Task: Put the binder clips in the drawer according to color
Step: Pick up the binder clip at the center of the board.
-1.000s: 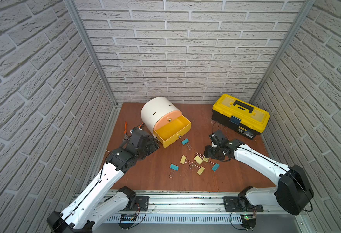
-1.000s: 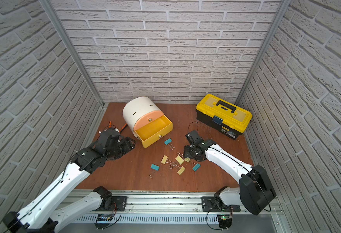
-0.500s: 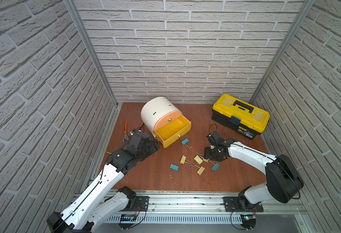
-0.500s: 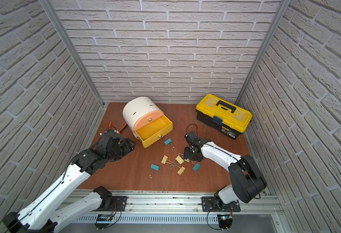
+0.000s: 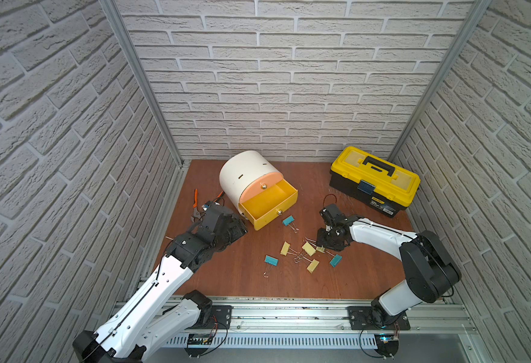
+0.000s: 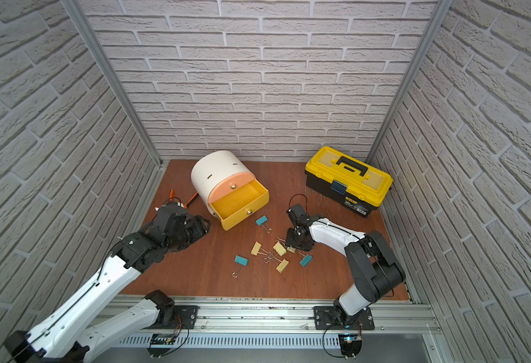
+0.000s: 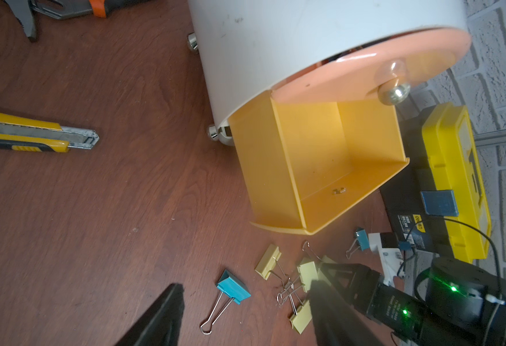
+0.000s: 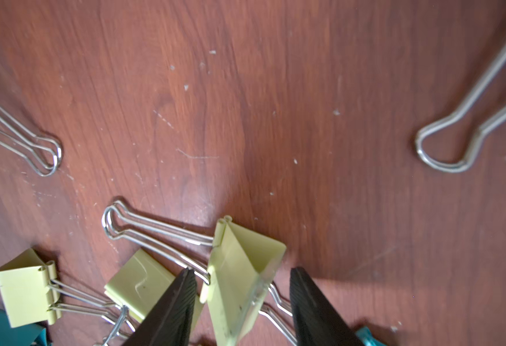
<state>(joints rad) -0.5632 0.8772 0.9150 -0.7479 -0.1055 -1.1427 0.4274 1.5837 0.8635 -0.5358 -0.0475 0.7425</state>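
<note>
The white drum-shaped drawer (image 5: 245, 176) (image 6: 217, 173) stands at the back with its yellow drawer (image 5: 270, 204) (image 7: 320, 167) pulled out and empty. Several binder clips lie in front of it, teal (image 5: 288, 220) (image 5: 271, 260) (image 5: 335, 260) and pale yellow (image 5: 285, 248) (image 5: 312, 266). My right gripper (image 5: 322, 246) (image 6: 290, 248) (image 8: 242, 271) is down at the pile, open. Its fingers straddle a pale yellow clip (image 8: 245, 251), with gaps on both sides. My left gripper (image 5: 242, 229) (image 7: 245, 286) hovers open left of the yellow drawer, holding nothing.
A yellow-and-black toolbox (image 5: 374, 182) sits at the back right. Orange-handled pliers (image 5: 196, 201) and a yellow utility knife (image 7: 30, 134) lie by the left wall behind my left arm. Brick walls close three sides.
My right gripper has shifted slightly left and down onto the clip pile, and its jaws have narrowed round the pale yellow clip. The left arm has barely moved.
</note>
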